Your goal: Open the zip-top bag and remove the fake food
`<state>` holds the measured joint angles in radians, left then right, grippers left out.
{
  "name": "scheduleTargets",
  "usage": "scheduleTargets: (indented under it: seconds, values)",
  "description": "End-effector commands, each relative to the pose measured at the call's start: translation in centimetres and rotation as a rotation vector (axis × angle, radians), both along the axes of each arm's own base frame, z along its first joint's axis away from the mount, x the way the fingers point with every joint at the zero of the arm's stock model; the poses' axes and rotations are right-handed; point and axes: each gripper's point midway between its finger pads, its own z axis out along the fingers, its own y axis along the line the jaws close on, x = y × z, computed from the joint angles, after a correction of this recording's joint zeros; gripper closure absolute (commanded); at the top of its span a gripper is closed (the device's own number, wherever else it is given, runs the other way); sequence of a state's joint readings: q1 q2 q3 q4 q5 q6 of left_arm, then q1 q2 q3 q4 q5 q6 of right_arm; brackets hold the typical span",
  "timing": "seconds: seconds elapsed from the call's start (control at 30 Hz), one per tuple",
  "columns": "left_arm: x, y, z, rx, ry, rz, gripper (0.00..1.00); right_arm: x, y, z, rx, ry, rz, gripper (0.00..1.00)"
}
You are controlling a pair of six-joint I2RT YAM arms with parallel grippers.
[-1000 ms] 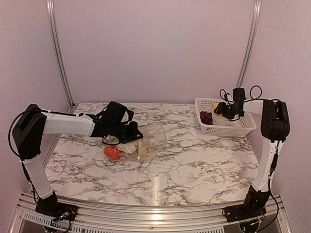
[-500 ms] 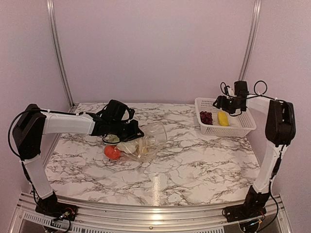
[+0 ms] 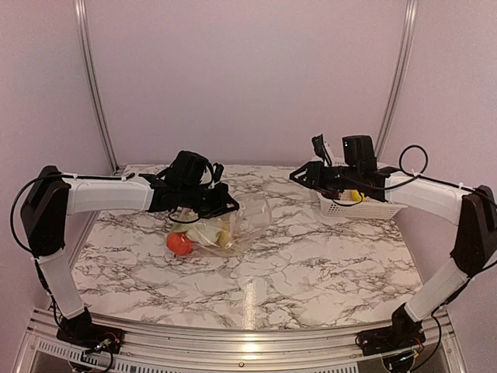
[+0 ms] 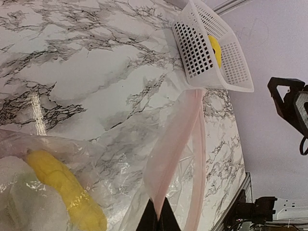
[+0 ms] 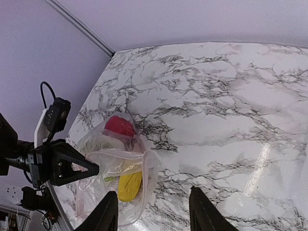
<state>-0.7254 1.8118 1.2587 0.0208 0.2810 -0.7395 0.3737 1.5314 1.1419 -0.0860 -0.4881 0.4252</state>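
Note:
The clear zip-top bag (image 3: 237, 224) lies on the marble table with its mouth held open. My left gripper (image 3: 223, 207) is shut on the bag's pink zip strip (image 4: 175, 139) and holds that edge up. Inside the bag I see an orange-red ball (image 5: 120, 126), a yellow piece (image 5: 130, 185) and a pale green piece (image 5: 96, 144). My right gripper (image 3: 299, 175) is open and empty, hovering above the table between the bag and the white basket. The right wrist view looks down at the bag (image 5: 115, 163). The grape cluster is hidden.
A white lattice basket (image 3: 365, 211) stands at the back right with a yellow piece (image 4: 215, 48) in it. The marble table (image 3: 311, 256) ends at a metal rail at the front. Pale walls close in at the back and both sides.
My right gripper left the basket, where a yellow piece now lies, and swung left toward the bag. My left gripper rose slightly with the bag's edge.

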Motion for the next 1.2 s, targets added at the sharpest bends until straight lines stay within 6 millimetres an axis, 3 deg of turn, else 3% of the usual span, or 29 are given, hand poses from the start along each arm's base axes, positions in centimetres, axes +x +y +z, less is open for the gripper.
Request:
scheduleTargets:
  seconds: [0.0, 0.17, 0.33, 0.6, 0.8, 0.9, 1.0, 1.17]
  values:
    - [-0.1, -0.7, 1.8, -0.022, -0.025, -0.026, 1.00, -3.6, 5.8, 1.8, 0.152, 0.035, 0.110, 0.59]
    - [-0.1, -1.2, 2.2, -0.040, -0.032, -0.033, 1.00, -5.6, 10.9, -0.6, 0.161, 0.118, 0.199, 0.71]
    - [0.0, -1.5, 3.4, -0.073, -0.055, -0.022, 1.00, -6.2, 14.7, -4.2, 0.133, 0.215, 0.233, 0.83]
    - [0.0, -2.3, 6.0, -0.136, -0.095, -0.035, 1.00, -7.0, 15.7, -9.4, 0.114, 0.325, 0.209, 0.85]
    - [-1.1, -4.0, 7.8, -0.131, -0.148, -0.107, 1.00, -6.4, 16.1, -12.8, 0.107, 0.361, 0.194, 0.79]
    - [-0.7, -2.5, 8.2, -0.066, -0.166, -0.096, 0.96, -6.3, 15.7, -13.8, 0.138, 0.376, 0.187, 0.68]
    - [0.0, 0.2, 8.5, -0.080, -0.135, -0.055, 0.74, -6.5, 15.6, -14.4, 0.152, 0.380, 0.195, 0.59]
    - [1.2, 6.4, 7.8, -0.059, -0.113, 0.044, 0.47, -6.6, 15.8, -14.7, 0.161, 0.374, 0.218, 0.51]
